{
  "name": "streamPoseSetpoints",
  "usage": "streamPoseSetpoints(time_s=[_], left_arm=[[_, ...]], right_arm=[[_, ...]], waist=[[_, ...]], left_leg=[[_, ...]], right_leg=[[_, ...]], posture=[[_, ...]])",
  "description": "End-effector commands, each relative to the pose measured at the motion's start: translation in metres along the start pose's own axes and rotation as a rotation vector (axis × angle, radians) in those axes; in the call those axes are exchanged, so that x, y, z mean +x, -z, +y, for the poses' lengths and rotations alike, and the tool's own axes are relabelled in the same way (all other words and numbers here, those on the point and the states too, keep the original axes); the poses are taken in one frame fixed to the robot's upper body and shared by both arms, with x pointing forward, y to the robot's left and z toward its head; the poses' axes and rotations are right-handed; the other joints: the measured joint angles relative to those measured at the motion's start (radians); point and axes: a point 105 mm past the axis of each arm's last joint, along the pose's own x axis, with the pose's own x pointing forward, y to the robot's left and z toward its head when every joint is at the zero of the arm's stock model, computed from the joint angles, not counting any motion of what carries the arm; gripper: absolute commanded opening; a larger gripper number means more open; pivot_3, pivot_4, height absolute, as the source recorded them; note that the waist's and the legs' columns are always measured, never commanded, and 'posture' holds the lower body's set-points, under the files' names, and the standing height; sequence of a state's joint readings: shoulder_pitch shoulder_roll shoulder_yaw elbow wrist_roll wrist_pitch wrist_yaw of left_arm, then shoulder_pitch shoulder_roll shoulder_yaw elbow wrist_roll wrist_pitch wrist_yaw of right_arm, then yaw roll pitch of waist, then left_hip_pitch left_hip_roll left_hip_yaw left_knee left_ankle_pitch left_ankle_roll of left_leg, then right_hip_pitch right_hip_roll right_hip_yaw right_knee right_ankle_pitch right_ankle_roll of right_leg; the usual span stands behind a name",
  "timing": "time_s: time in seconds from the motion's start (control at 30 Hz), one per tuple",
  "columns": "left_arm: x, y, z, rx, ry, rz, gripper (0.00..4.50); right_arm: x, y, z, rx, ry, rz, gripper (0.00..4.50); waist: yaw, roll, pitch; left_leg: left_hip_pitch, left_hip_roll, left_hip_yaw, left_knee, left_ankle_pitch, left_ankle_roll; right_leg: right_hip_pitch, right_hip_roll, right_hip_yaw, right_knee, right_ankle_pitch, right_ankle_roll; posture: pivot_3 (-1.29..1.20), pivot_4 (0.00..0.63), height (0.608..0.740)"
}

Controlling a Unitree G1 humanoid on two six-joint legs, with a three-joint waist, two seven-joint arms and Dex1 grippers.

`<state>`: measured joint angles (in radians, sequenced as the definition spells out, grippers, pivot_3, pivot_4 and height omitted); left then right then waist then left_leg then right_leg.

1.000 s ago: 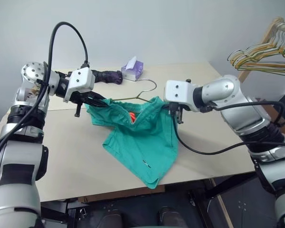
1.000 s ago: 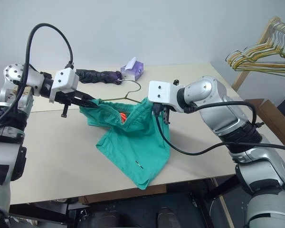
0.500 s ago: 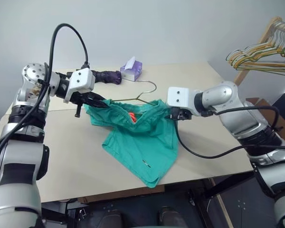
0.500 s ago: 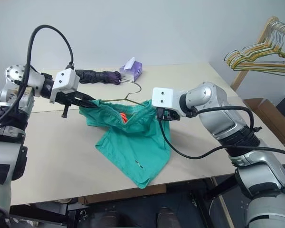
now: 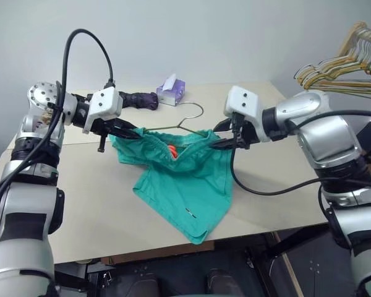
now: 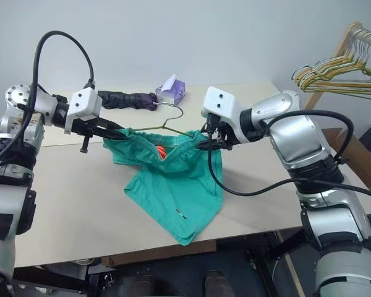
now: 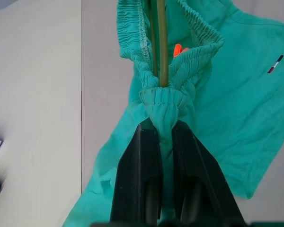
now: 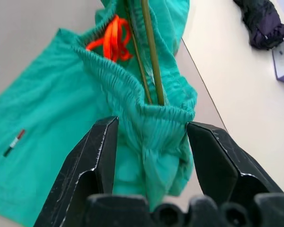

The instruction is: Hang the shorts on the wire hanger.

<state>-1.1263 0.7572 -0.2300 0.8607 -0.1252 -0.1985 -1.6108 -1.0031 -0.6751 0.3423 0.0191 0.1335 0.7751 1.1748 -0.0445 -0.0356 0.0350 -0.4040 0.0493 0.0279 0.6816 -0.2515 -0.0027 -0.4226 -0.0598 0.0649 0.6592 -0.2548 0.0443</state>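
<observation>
The teal-green shorts [image 5: 185, 185] hang from their waistband above the table, one leg trailing onto the tabletop. The thin wire hanger [image 5: 195, 114] runs inside the waistband, its hook pointing to the far side. My left gripper [image 5: 133, 132] is shut on the bunched left end of the waistband [image 7: 164, 101], where the hanger wire [image 7: 162, 42] goes in. My right gripper [image 8: 151, 127] is open at the waistband's right end; its fingers [image 8: 97, 151] stand either side of the fabric without pinching it. An orange drawstring [image 8: 112, 40] shows inside the shorts.
A purple tissue box [image 5: 172, 91] and a dark bundled item [image 5: 139, 99] lie at the back of the beige table [image 5: 80, 204]. A wooden rack of yellow-green hangers [image 5: 343, 65] stands at the far right, off the table.
My right gripper has opened and let go of the waistband's right end, and its wrist has rolled. The shorts stay on the hanger. The left gripper has kept still.
</observation>
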Motion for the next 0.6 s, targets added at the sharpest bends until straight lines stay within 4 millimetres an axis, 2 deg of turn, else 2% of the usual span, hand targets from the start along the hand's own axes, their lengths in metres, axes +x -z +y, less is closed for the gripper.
streamPoseSetpoints(time_s=[0.03,0.27,0.47,0.6], left_arm=[[-0.010,-0.022,0.009,0.076,-0.040,-0.058,0.02],[-0.013,-0.026,0.008,0.075,-0.045,-0.083,0.02],[-0.014,-0.024,0.006,0.071,-0.040,-0.082,0.02],[-0.014,-0.026,0.007,0.066,-0.043,-0.104,0.02]], right_arm=[[0.001,-0.002,-0.008,0.004,0.028,0.007,2.75],[0.012,0.006,-0.012,0.030,0.029,0.025,2.75],[0.013,0.003,-0.011,0.044,0.013,-0.009,2.75],[0.013,0.003,-0.008,0.041,-0.006,-0.019,1.94]], waist=[[0.000,0.000,0.000],[0.000,0.000,0.000],[0.000,0.000,0.000],[0.000,0.000,0.000]], left_leg=[[0.000,0.000,0.000,0.000,0.000,0.000],[-0.001,0.000,0.000,0.000,0.000,0.000],[-0.001,0.000,0.000,0.000,0.000,0.000],[-0.001,0.000,0.000,0.000,0.000,0.000]], right_leg=[[0.000,0.000,0.000,0.000,0.000,0.000],[-0.001,0.000,0.000,0.004,0.000,0.000],[-0.001,0.000,0.000,0.004,0.000,0.000],[0.000,0.000,0.000,0.004,0.000,0.000]], posture=[[0.02,0.000,0.740],[0.02,0.000,0.740],[0.03,0.000,0.740],[0.02,0.000,0.740]])
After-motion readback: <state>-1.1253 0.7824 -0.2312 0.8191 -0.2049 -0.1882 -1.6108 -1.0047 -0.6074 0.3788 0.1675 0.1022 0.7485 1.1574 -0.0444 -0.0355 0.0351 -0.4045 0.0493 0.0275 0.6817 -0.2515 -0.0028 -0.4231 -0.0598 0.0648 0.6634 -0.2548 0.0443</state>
